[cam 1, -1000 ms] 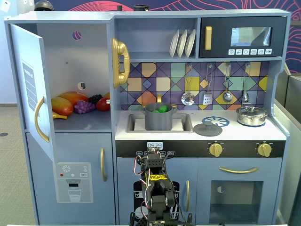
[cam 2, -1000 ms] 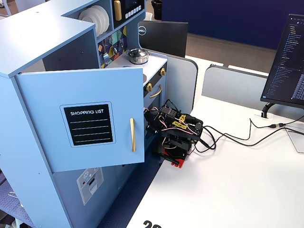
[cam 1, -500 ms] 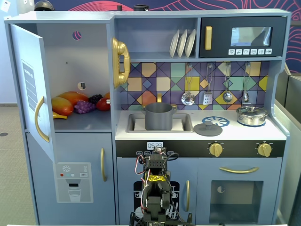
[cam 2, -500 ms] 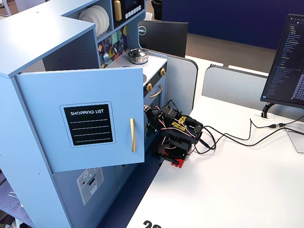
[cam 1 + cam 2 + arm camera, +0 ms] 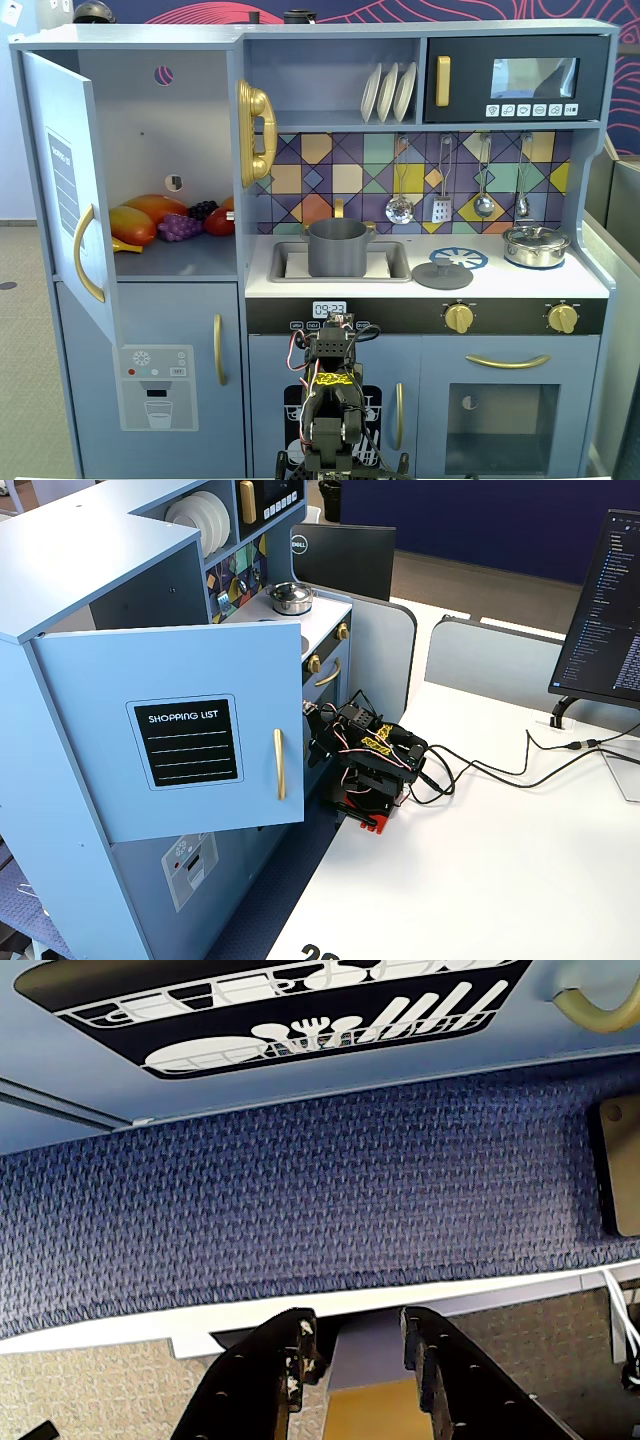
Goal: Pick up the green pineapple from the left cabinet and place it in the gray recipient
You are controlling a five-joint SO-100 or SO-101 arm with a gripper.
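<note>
The left cabinet (image 5: 150, 130) stands open, its door (image 5: 62, 180) swung out; the door also shows in a fixed view (image 5: 190, 740) with a shopping-list label. On its shelf lie orange and yellow fruits, purple grapes (image 5: 180, 227) and a red fruit. No green pineapple shows in any view. The gray recipient (image 5: 338, 248) stands in the sink. My arm (image 5: 333, 395) is folded low in front of the kitchen, on the white table (image 5: 480, 870). In the wrist view my gripper (image 5: 357, 1332) is open and empty, pointing at blue carpet.
A flat gray lid (image 5: 442, 274) lies right of the sink and a shiny silver pot (image 5: 535, 245) stands on the stove. The open door juts out to the left of the arm. Cables (image 5: 500, 770) and a monitor (image 5: 605, 610) are on the table.
</note>
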